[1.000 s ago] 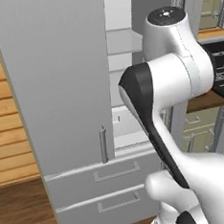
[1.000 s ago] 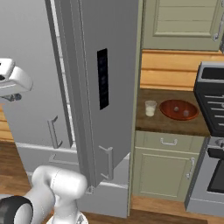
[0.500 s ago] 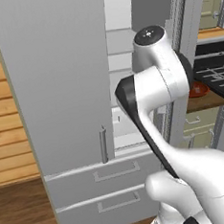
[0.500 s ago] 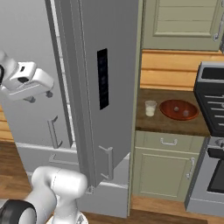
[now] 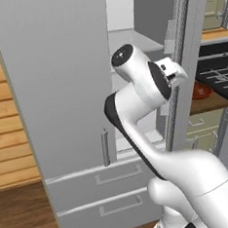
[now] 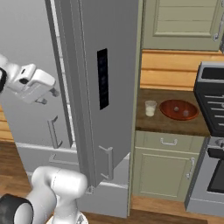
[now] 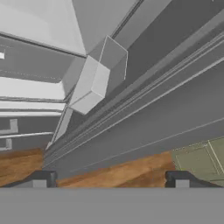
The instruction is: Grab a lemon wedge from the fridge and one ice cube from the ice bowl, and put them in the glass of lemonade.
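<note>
The grey fridge (image 6: 109, 39) stands with its right door swung open and its left door (image 5: 54, 82) shut. My gripper (image 6: 49, 97) hangs at mid height in front of the gap between the doors, also seen past the arm's elbow (image 5: 177, 77). In the hand view its dark fingertips (image 7: 41, 179) stand wide apart; the gripper (image 7: 111, 181) is open and holds nothing. It looks at the door's inner edge and a clear bin (image 7: 94, 85). The pale glass of lemonade (image 6: 150, 108) and the reddish ice bowl (image 6: 178, 109) sit on the counter. The lemon wedge is hidden.
The open door's outer face with a black panel (image 6: 103, 78) stands between my arm and the counter (image 6: 170, 124). A dark stove (image 6: 212, 100) borders the counter on the right. Two fridge drawers (image 5: 116, 177) lie below. Beige cabinets (image 6: 183, 22) hang above the counter.
The gripper's jaws have gone from nearly shut to wide open. The hand has swung right, toward the edge of the open fridge door, and the upper arm has turned with it.
</note>
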